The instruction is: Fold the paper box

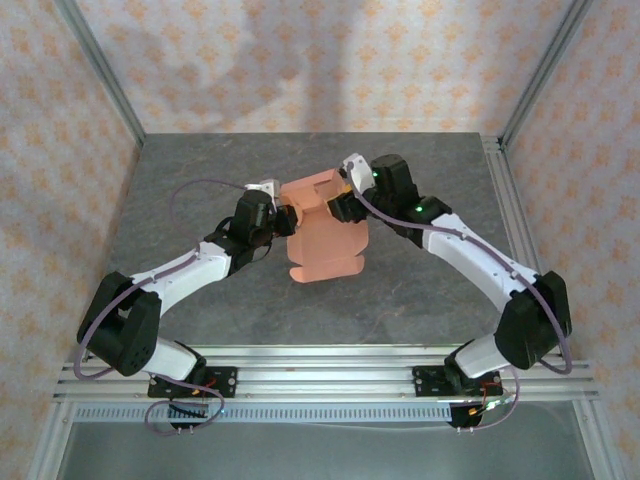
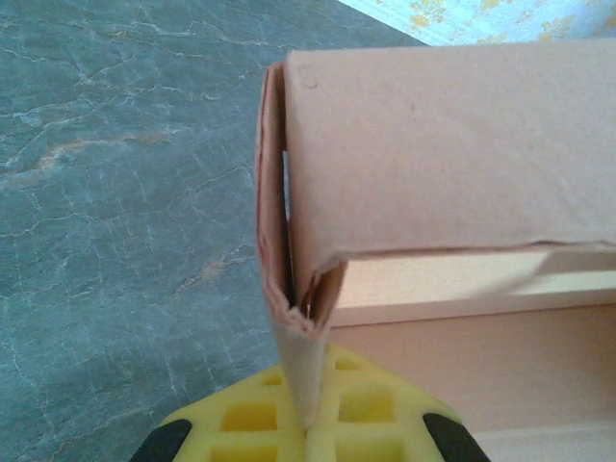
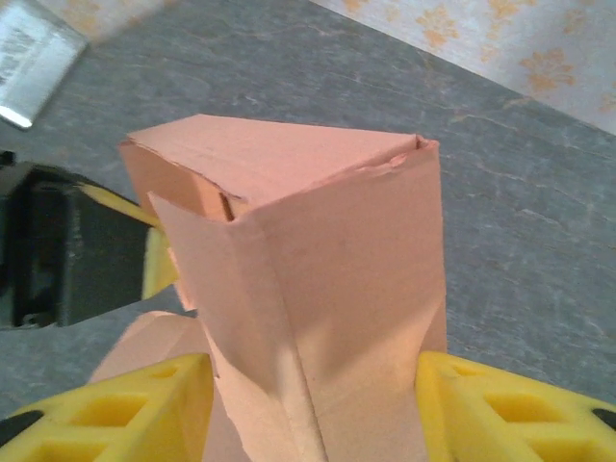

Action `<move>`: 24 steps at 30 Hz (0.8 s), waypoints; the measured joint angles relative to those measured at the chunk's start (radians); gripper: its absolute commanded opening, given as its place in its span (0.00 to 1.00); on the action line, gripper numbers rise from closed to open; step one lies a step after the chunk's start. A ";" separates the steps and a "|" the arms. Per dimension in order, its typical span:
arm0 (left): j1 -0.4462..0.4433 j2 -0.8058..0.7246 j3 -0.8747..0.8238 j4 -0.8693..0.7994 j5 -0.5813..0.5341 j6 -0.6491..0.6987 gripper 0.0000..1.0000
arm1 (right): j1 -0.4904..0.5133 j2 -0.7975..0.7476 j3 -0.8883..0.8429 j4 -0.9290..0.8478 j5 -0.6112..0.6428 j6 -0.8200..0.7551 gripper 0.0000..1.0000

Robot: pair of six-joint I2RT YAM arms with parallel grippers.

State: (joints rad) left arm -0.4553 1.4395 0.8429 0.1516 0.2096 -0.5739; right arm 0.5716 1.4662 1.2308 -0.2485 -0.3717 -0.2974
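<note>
Salmon-orange thin-card paper box (image 1: 325, 240) is at mid-surface, between the two arms, partly folded. Its upper end is formed into a hollow sleeve. Its lower panel, with rounded tabs, spreads toward the near edge. Cannot tell from the top view whether that panel touches the grey marbled surface (image 1: 430, 290).

Left gripper (image 1: 287, 216) meets the paper box at its left edge. In the left wrist view the left gripper (image 2: 308, 428) is clenched. Its yellow gridded pads (image 2: 217, 423) pinch a narrow doubled card flap, seen edge-on. A wall of the paper box (image 2: 443, 144) rises to the right of the flap, with the open interior below it.

Right gripper (image 1: 343, 200) is at the upper right end of the box. In the right wrist view the right gripper (image 3: 318, 423) straddles the paper box (image 3: 337, 289), with yellow fingers (image 3: 510, 409) on either side of a folded corner. The top corner is creased and slightly frayed. The left gripper's black and yellow body (image 3: 67, 255) lies just beyond the box's left side.
</note>
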 measured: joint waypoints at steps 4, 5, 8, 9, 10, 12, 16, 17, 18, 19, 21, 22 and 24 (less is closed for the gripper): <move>0.000 0.000 0.000 -0.004 -0.001 0.000 0.00 | 0.042 0.025 0.027 -0.017 0.124 -0.018 0.52; 0.000 0.000 0.000 -0.006 -0.003 0.000 0.00 | 0.056 0.034 0.039 -0.021 0.160 -0.019 0.51; 0.000 0.000 0.000 -0.007 -0.008 0.000 0.00 | 0.087 0.061 0.063 -0.025 0.254 -0.025 0.46; 0.000 0.000 0.000 -0.008 -0.008 0.000 0.00 | 0.094 0.068 0.068 -0.025 0.284 -0.027 0.44; 0.000 0.000 0.000 -0.009 -0.008 0.000 0.00 | 0.101 0.074 0.072 -0.026 0.311 -0.030 0.41; 0.000 0.000 0.000 -0.009 -0.008 0.000 0.00 | 0.117 0.087 0.079 -0.028 0.380 -0.033 0.37; 0.002 0.000 0.000 -0.014 -0.008 0.000 0.00 | 0.150 0.111 0.087 -0.028 0.504 -0.042 0.29; 0.005 0.000 0.000 -0.014 -0.008 0.000 0.00 | 0.158 0.117 0.088 -0.028 0.535 -0.041 0.27; 0.007 0.000 0.000 -0.014 -0.008 0.000 0.00 | 0.165 0.124 0.089 -0.027 0.563 -0.040 0.25; 0.008 0.000 0.000 -0.014 -0.008 0.000 0.00 | 0.170 0.129 0.090 -0.025 0.586 -0.043 0.23; 0.008 0.000 0.000 -0.014 -0.008 0.000 0.00 | 0.180 0.137 0.090 -0.020 0.634 -0.043 0.21; 0.008 0.000 0.000 -0.014 -0.008 0.000 0.00 | 0.184 0.140 0.090 -0.019 0.653 -0.044 0.20; 0.008 0.000 0.000 -0.014 -0.008 0.000 0.00 | 0.193 0.144 0.090 -0.013 0.692 -0.044 0.11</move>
State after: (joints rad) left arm -0.4469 1.4395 0.8429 0.1371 0.2020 -0.5735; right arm 0.7643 1.6100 1.3205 -0.2611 0.3199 -0.3412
